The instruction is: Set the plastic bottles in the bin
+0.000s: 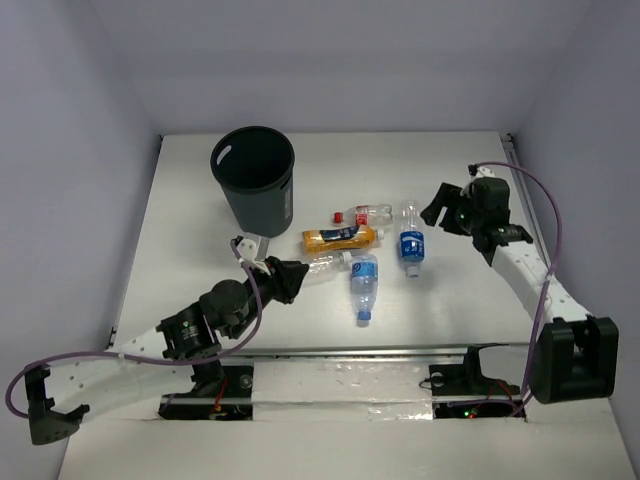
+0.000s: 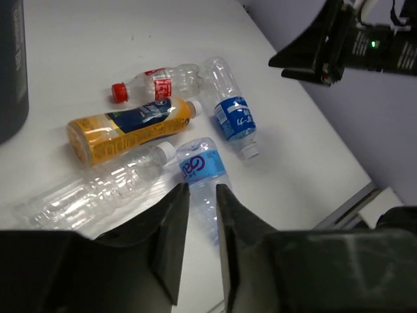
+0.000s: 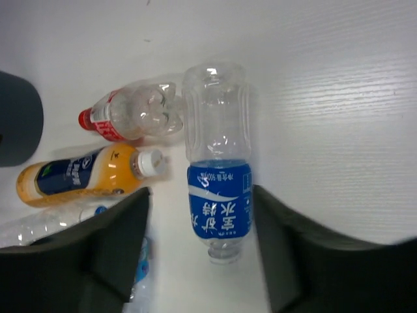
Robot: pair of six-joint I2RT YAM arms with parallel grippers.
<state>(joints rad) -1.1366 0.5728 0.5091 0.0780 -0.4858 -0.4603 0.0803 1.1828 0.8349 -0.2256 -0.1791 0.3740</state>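
Five plastic bottles lie in a cluster right of the black bin (image 1: 253, 175): a red-capped clear one (image 1: 365, 213), an orange one (image 1: 340, 238), a plain clear one (image 1: 325, 262), and two blue-labelled ones (image 1: 363, 285) (image 1: 410, 240). My left gripper (image 1: 303, 273) hovers by the plain clear bottle (image 2: 98, 189). Its jaws are narrowly open and hold nothing. The light-blue-labelled bottle (image 2: 203, 166) shows beyond the left gripper (image 2: 202, 188). My right gripper (image 3: 200, 190) is wide open above the dark-blue-labelled bottle (image 3: 218, 163), one finger on each side in view.
The bin stands at the table's back left, left of the red-capped bottle (image 3: 130, 114) and orange bottle (image 3: 78, 175). The table's right edge runs close behind the right arm (image 1: 520, 260). White walls enclose the table on three sides.
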